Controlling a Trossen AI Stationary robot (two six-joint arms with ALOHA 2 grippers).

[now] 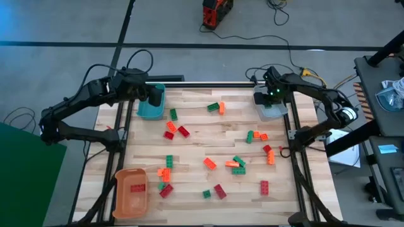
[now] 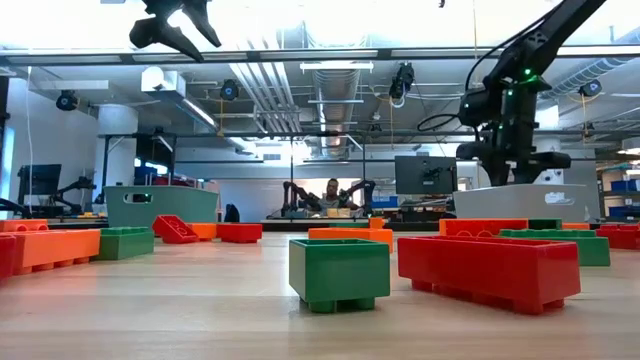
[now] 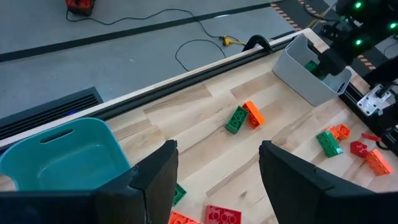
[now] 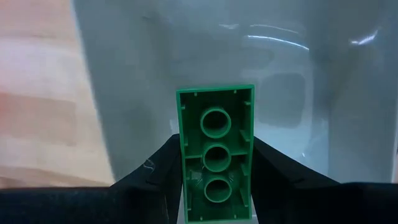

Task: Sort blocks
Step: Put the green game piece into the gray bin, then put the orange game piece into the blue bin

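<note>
Bright overhead room lighting; glare on grey bin (image 4: 261,74); blurred low-view foreground

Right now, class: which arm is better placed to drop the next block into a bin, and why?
The right. Its gripper is shut on a green block directly over the grey bin. The left gripper is open and empty near the teal bin.

The green block (image 4: 216,155) ends just above the right wrist picture's bottom edge — its lower end visible. The grey bin (image 4: 298,93) behind is blurred.
</note>
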